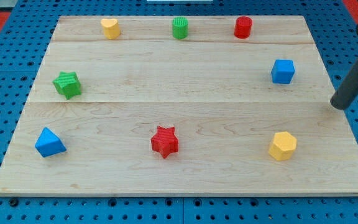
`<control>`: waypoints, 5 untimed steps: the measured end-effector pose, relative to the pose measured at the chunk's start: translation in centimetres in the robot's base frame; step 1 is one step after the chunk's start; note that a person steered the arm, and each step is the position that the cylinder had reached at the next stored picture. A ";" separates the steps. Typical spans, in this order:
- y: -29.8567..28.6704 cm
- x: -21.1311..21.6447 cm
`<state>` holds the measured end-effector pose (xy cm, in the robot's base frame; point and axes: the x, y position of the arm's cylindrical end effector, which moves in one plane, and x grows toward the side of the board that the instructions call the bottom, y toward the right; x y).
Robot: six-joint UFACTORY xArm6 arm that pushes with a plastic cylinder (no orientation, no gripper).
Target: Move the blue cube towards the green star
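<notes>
Counter (pixel 185 99) of pale, smooth, matt planked wood with visible grain, blue cube (pixel 283 71) and green star (pixel 67 84) of matt plastic with fine ribbed faces, dark matt rod (pixel 353 84), blue perforated sheet (pixel 5 68) beneath

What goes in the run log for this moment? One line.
tip: right of blue cube, apart | green star: far left | push: not begun
</notes>
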<state>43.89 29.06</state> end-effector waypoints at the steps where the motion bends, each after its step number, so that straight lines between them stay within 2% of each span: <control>1: 0.9 -3.3; 2: -1.2 -5.5; 3: -6.5 -7.0; 4: -15.7 -5.2; 5: -21.4 -6.2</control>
<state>37.72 7.64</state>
